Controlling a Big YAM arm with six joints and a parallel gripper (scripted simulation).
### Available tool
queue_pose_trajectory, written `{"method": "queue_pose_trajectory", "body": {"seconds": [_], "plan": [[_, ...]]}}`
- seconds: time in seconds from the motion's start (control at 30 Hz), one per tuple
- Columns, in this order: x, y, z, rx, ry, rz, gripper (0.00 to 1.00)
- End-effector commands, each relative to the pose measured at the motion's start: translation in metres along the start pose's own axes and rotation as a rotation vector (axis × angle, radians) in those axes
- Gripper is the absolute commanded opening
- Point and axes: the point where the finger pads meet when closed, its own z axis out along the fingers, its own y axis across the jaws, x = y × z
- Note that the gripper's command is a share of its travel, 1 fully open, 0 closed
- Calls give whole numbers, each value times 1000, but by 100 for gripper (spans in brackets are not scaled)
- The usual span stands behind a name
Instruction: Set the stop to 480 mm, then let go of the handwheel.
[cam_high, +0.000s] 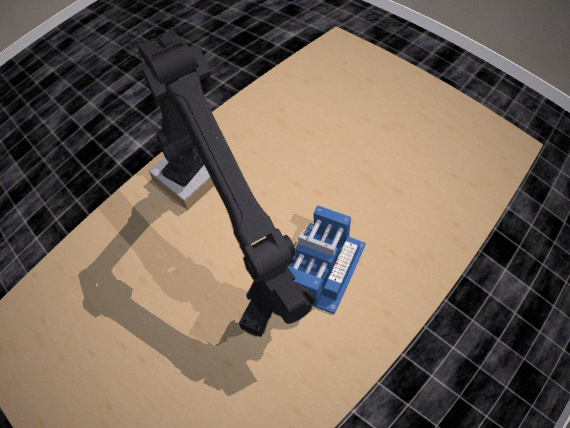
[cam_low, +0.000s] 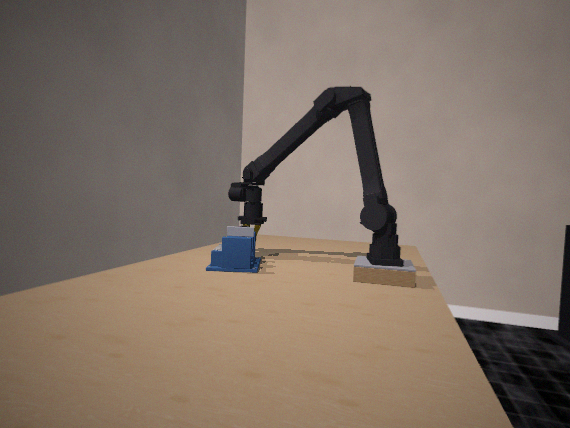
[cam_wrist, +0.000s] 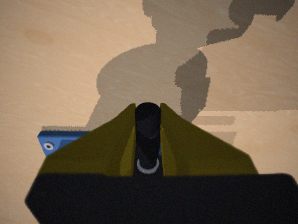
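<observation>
Top view: the grey stop (cam_high: 318, 244) (cam_low: 240, 231) sits on the rods of the blue fixture (cam_high: 332, 216) (cam_low: 237, 253) (cam_wrist: 65, 137), beside the scale (cam_high: 343, 263); its figures are illegible. Exterior view: the hand (cam_low: 252, 234) (cam_wrist: 148, 111) points downward at the fixture. Wrist view: its fingers, narrowly spaced, pinch the handwheel's black grip (cam_wrist: 148, 119).

matt blue fixture (cam_high: 334, 300) (cam_low: 239, 252), seemingly plastic
</observation>
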Motion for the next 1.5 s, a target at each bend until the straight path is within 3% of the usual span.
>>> {"method": "queue_pose_trajectory", "body": {"seconds": [0.0, 0.17, 0.33, 0.43, 1.47], "plan": [[-10, 12, -3, -9, -15, 8, 6], [-11, 32, -3, -36, -31, 2, 6], [-10, 39, 2, -37, -30, 2, 6], [-10, 30, 7, -21, -20, 6, 6], [-8, 74, -4, -39, -24, 2, 6]]}}
